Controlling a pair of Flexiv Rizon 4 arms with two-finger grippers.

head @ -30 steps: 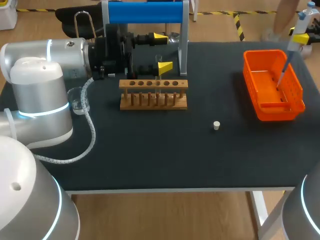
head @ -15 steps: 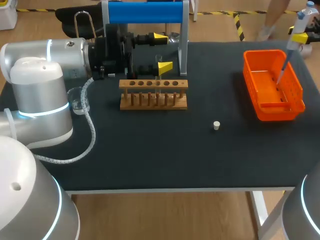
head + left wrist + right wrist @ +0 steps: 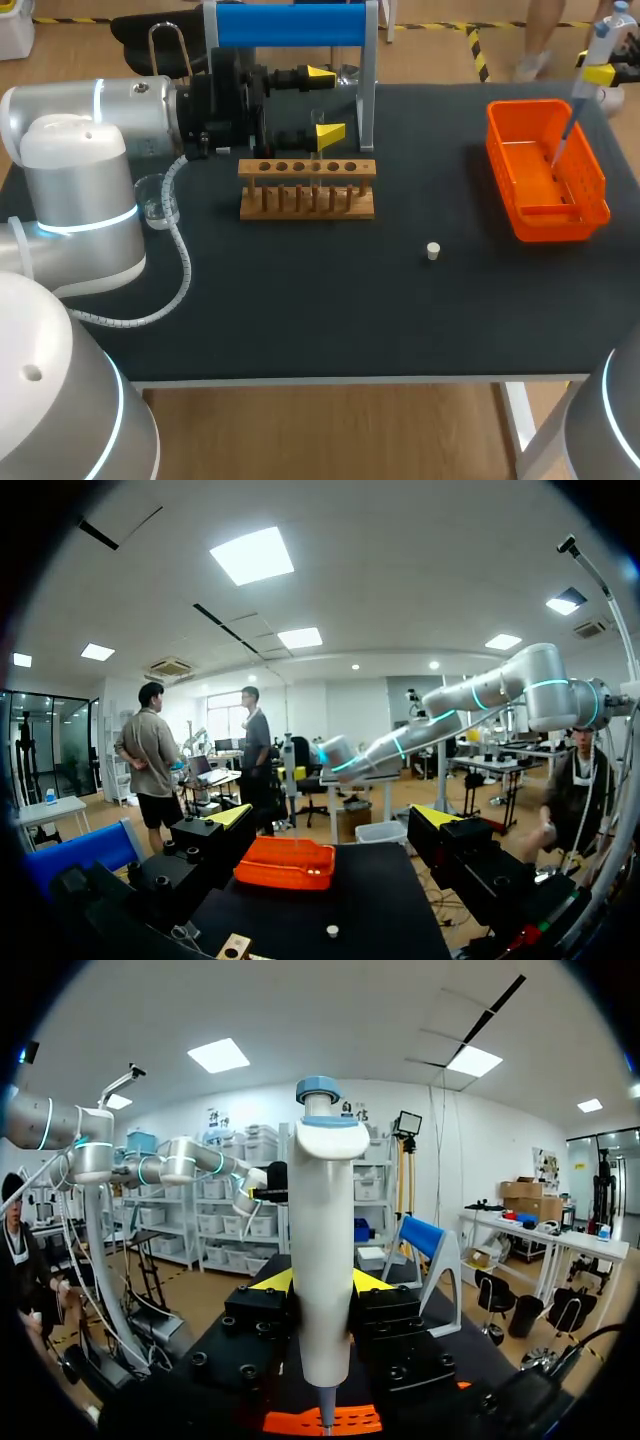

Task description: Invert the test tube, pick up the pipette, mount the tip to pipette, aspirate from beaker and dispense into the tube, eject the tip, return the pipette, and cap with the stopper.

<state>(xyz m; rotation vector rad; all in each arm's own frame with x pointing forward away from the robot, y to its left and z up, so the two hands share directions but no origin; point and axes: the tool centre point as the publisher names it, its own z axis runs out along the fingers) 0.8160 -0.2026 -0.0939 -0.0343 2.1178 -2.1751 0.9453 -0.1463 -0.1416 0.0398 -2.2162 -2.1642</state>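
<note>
— How do our arms sit?

— Our left arm (image 3: 100, 110) comes in from the left edge and lies level over the upper left of the table (image 3: 330, 310). Its left gripper (image 3: 325, 101) is turned sideways at the upper middle, just behind the wooden rack (image 3: 307, 188). Our right gripper (image 3: 598, 74) hangs in the upper right corner, over the far end of the orange basket (image 3: 548, 225).

— What room do we have to move?

— Between rack and basket runs a wide stretch of dark tabletop, and the white stopper (image 3: 433, 251) lies on it, well apart from both. The blue-topped stand (image 3: 290, 25) is close behind the left gripper. The beaker (image 3: 155, 205) sits beside our left arm, near the left edge.

— And the hands?

— The left fingers stand wide apart, holding nothing; from that wrist we see the basket and stopper out ahead between them. A clear test tube (image 3: 318, 120) shows faintly at the rack's rear edge beside one yellow tip, and we cannot tell whether they touch. The right fingers are clamped on the pipette (image 3: 578, 100), which is nearly upright with its narrow end pointing down over the basket.
</note>
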